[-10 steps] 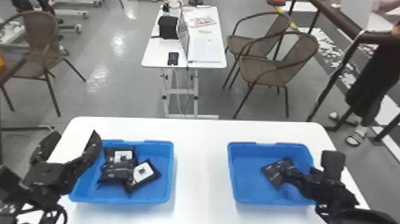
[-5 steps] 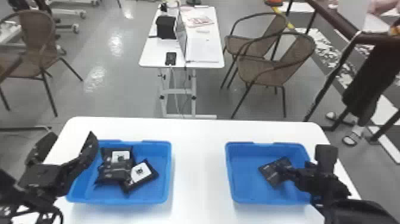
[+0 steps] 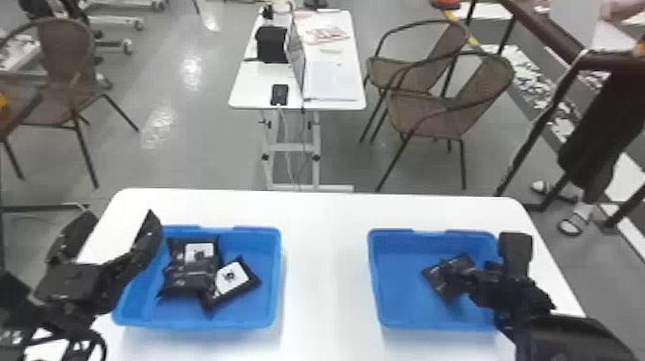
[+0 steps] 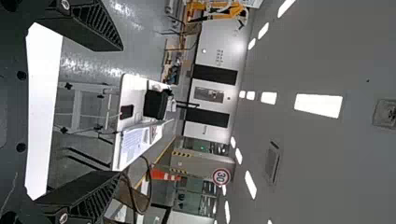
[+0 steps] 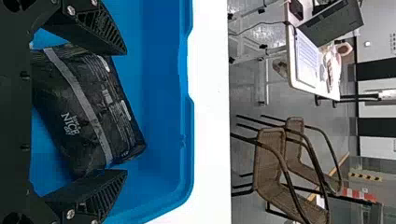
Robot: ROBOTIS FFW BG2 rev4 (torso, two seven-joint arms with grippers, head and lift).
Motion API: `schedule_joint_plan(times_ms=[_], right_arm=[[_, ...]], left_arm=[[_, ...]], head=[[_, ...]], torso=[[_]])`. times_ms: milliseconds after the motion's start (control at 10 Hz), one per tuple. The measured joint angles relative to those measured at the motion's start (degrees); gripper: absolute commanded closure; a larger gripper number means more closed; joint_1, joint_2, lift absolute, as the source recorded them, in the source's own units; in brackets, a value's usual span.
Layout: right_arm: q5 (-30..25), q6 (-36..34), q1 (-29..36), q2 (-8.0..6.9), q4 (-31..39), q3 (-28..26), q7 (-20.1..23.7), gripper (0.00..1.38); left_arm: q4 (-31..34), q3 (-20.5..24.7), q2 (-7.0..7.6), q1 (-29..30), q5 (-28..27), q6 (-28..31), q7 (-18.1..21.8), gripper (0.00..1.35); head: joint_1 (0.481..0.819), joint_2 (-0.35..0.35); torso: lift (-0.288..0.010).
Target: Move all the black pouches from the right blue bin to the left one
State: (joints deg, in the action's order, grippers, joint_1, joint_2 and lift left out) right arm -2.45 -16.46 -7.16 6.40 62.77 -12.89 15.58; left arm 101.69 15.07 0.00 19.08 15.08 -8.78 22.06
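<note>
Right gripper (image 3: 456,277) wide open, perhaps touching pouch (image 5: 88,112)

Head and wrist views face one far desk (image 3: 253,79).

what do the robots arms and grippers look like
The left arm and right arm are black, with a thin black loop, possibly a cable, by the left one. The left gripper and right gripper match: black, each with two tapering, wedge-shaped fingers that have ridged sides and silvery screws near the base.
</note>
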Motion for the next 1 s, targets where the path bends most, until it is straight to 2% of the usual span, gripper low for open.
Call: schedule_joint_plan(times_ms=[200,300,400,500,600,700,800,1000], right_arm=[[-0.57,0.78,-2.10,0.42,-4.52,0.82,0.60,0.13],[-0.93,0.88,-2.68,0.51,-5.95,0.95,0.63,0.22],[-1.02,0.86,-2.87,0.55,-6.88,0.93,0.61,0.53],[-0.50,0.65,-3.06,0.82,-7.88,0.83,0.67,0.78],[0.28,0.29,-3.11,1.29,-8.45,0.83,0.69,0.84],[0.42,-0.56,-3.12,1.62,-8.53,0.84,0.91,1.14],[0.42,-1.15,-2.93,1.95,-8.42,0.88,1.18,1.25],[1.97,-0.97,-0.22,1.48,-4.84,0.46,0.42,1.28]], left_arm=[[0.00,0.20,0.00,0.04,0.08,0.16,0.19,0.08],[0.00,0.30,0.00,0.08,0.14,0.23,0.35,0.08],[0.00,0.43,0.00,0.12,0.19,0.29,0.51,0.08],[0.00,0.60,0.00,0.21,0.21,0.39,0.71,0.08],[0.00,0.81,0.00,0.26,0.21,0.60,1.03,0.08],[0.00,0.98,0.00,0.23,0.15,0.81,1.28,0.08],[0.00,1.06,0.00,0.19,0.11,0.97,1.34,0.08],[-0.06,1.27,0.00,0.23,0.11,1.05,1.48,0.08]], head=[[0.695,-0.038],[0.695,-0.037],[0.695,-0.037],[0.695,-0.038],[0.695,-0.042],[0.695,-0.044],[0.695,-0.046],[0.695,-0.047]], torso=[[0.000],[0.000],[0.000],[0.000],[0.000],[0.000],[0.000],[0.000]])
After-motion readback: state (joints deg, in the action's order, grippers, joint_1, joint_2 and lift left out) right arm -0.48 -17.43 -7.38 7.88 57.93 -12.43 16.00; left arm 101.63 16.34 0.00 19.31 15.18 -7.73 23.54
